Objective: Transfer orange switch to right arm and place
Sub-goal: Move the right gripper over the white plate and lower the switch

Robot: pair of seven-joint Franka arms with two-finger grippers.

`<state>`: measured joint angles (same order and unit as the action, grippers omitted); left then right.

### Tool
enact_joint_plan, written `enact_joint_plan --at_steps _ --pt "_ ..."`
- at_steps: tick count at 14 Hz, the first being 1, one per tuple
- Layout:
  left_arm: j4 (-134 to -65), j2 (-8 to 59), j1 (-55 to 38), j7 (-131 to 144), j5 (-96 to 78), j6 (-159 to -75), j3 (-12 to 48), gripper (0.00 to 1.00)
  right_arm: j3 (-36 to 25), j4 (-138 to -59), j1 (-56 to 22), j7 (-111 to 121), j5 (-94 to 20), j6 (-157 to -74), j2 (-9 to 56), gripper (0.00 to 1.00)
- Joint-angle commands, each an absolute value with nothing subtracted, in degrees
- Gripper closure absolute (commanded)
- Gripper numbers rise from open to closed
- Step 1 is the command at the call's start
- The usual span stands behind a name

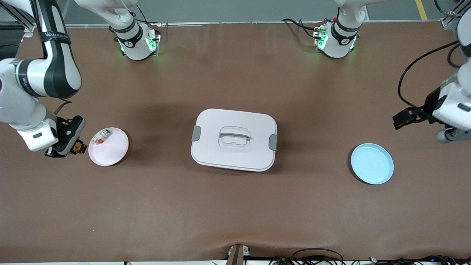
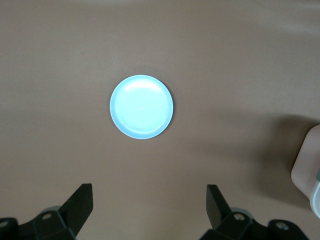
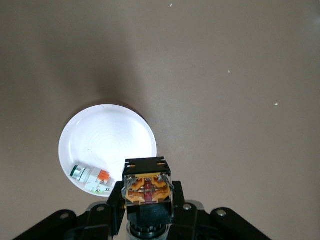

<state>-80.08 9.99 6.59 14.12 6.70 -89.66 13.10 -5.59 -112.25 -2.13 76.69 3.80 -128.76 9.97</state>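
Note:
My right gripper (image 1: 72,148) is shut on the orange switch (image 3: 148,186), a small black block with bright orange markings; it also shows in the front view (image 1: 78,148). It hangs just beside the pink plate (image 1: 114,151), toward the right arm's end of the table. A white-grey block with a red-orange patch (image 1: 101,137) lies on that plate; the plate (image 3: 110,140) and block (image 3: 92,179) also show in the right wrist view. My left gripper (image 1: 404,119) is open and empty, up over the table near the light blue plate (image 1: 371,163), which shows in the left wrist view (image 2: 142,106).
A white lidded box (image 1: 234,139) with grey clips and a handle stands in the middle of the table. Its corner shows in the left wrist view (image 2: 307,170). Cables lie along the table's front edge (image 1: 316,255).

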Motion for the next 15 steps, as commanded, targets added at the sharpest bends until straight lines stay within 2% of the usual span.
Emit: enact_joint_plan --at_steps 1,4,9,15 --pt "-86.74 3.53 1.42 11.69 3.26 -90.7 5.82 0.0 -4.48 -117.23 -0.79 79.97 5.01 -133.67 9.23 1.0" --pt "-90.78 -0.17 1.14 11.69 2.72 -91.84 5.71 0.0 -4.48 -121.63 -0.79 80.33 5.01 -136.83 9.14 1.0" --pt "-90.44 -0.62 1.58 11.52 1.59 -90.62 6.06 0.0 -4.48 -125.85 -0.79 83.67 5.1 -139.65 9.49 1.0" --pt "-90.35 -0.53 1.49 11.43 1.49 -89.3 6.15 0.0 -4.48 -125.95 -0.01 85.42 5.1 -141.59 14.4 1.0"
